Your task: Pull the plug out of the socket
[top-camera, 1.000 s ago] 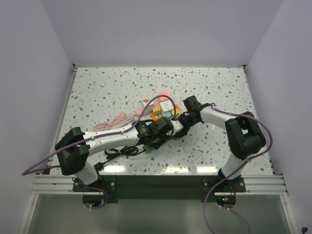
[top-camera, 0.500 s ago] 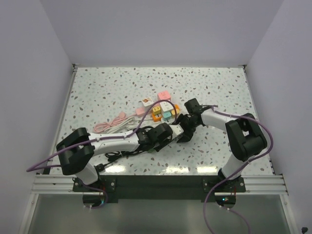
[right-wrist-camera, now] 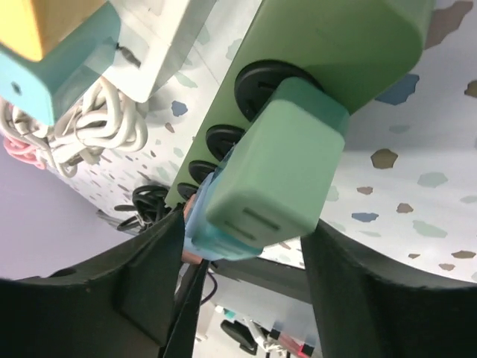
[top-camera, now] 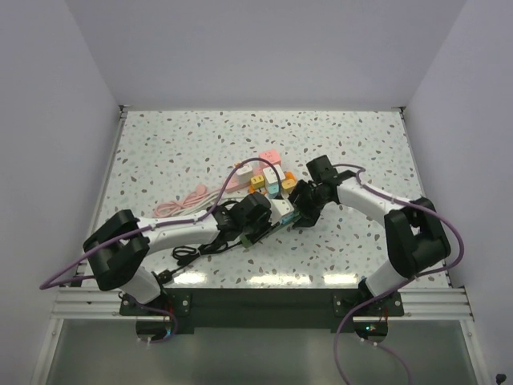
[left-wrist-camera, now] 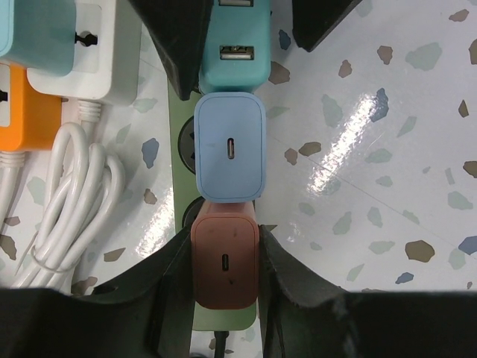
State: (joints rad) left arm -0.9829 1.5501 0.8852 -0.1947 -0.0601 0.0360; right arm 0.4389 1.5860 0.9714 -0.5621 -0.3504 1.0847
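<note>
A green power strip (left-wrist-camera: 179,112) lies between both grippers, with three plugs in a row: teal-green (left-wrist-camera: 231,52), light blue (left-wrist-camera: 229,147) and reddish-brown (left-wrist-camera: 225,261). My left gripper (left-wrist-camera: 225,280) is shut on the reddish-brown plug, one finger pressed on each side; the plug sits in the strip. My right gripper (right-wrist-camera: 242,276) is open, its fingers either side of the teal-green plug (right-wrist-camera: 276,168), with a gap on one side. In the top view the strip (top-camera: 255,239) lies at the table's near middle, with the left gripper (top-camera: 256,223) and right gripper (top-camera: 300,210) over it.
A white power strip (top-camera: 271,175) with orange, teal and pink plugs lies just beyond. A coiled white cable (left-wrist-camera: 67,201) lies beside the green strip. A pink cable (top-camera: 188,200) and a black cable coil (top-camera: 192,250) lie to the left.
Both grippers shifted over the green strip and it turned slightly. The right wrist has swung a little to the right. The white strip with coloured plugs has stayed where it was.
</note>
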